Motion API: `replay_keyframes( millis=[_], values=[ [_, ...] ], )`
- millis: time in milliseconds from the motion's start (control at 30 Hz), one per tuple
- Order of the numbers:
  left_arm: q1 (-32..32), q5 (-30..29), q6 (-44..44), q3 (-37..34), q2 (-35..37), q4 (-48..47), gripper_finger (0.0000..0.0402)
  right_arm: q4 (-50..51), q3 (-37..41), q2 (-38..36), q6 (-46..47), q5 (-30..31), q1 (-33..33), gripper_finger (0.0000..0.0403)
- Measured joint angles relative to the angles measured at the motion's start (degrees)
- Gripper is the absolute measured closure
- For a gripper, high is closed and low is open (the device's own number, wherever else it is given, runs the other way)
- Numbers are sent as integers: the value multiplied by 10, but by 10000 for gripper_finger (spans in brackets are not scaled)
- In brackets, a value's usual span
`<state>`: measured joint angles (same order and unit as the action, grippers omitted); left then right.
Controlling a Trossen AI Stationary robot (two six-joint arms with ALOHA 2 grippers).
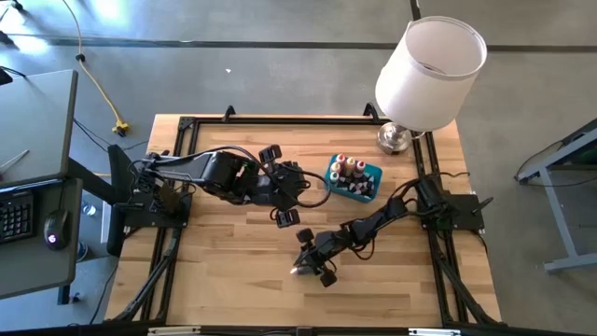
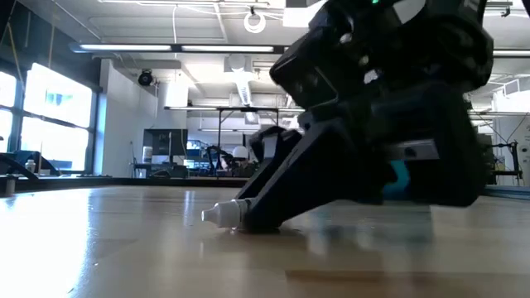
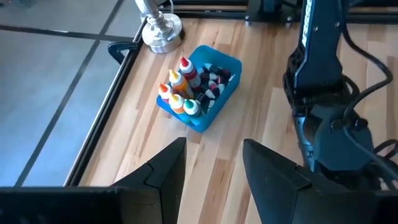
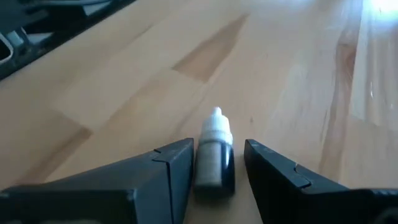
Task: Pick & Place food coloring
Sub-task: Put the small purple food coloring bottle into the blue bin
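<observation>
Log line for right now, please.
right gripper: low on table, fingers astride lying bottle, grip unclear | left gripper: open, empty, facing bin
</observation>
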<state>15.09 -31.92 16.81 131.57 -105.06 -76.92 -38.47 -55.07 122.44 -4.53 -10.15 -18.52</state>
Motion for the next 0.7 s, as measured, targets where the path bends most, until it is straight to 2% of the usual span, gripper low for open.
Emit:
replay_keyframes(
  millis=[133,233,400,500,700],
  values=[
    [0,0,0,0,0,-7,247,-7,-5,24,2,4,2,265],
    [0,-1,0,0,0,-13,247,-2,-6,28,1,29,1,267],
    [0,-15,0,0,0,-12,247,7,-6,24,4,34,2,301],
    [-1,-21,0,0,0,-13,247,22,-6,16,6,31,2,330],
    [0,-21,0,0,0,-15,247,123,-3,-48,6,59,2,333]
  ],
)
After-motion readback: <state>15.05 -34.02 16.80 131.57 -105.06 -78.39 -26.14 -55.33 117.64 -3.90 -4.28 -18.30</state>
